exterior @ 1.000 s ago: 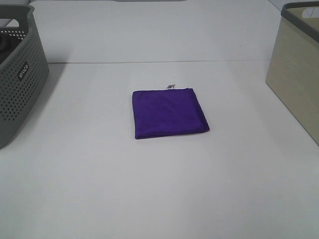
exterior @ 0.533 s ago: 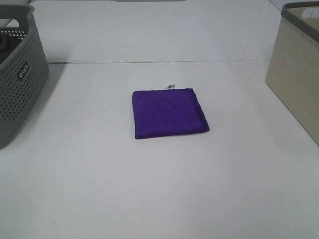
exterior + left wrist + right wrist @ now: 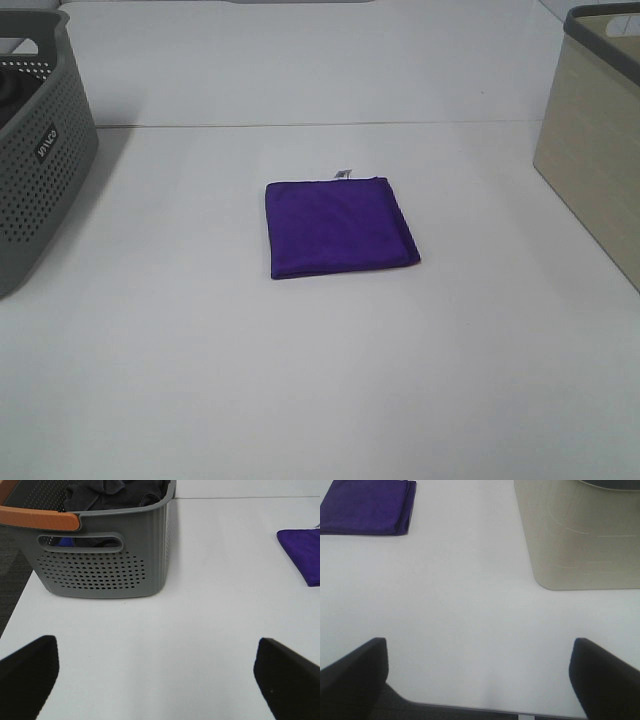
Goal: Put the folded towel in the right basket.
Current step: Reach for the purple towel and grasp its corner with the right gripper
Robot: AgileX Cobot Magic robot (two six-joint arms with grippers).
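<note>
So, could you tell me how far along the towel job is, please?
Nothing looks done: the folded towel lies flat on the table, apart from the right basket. Nothing is in hand; the left gripper and right gripper are open and empty, short of the towel. Remaining: grasp it, carry it right, drop it in.

Open bench (image 3: 330, 380) surrounds the folded towel (image 3: 340, 228) on every side; the grey perforated basket (image 3: 40, 170) walls the left edge, the right basket (image 3: 595, 160) the right.
</note>
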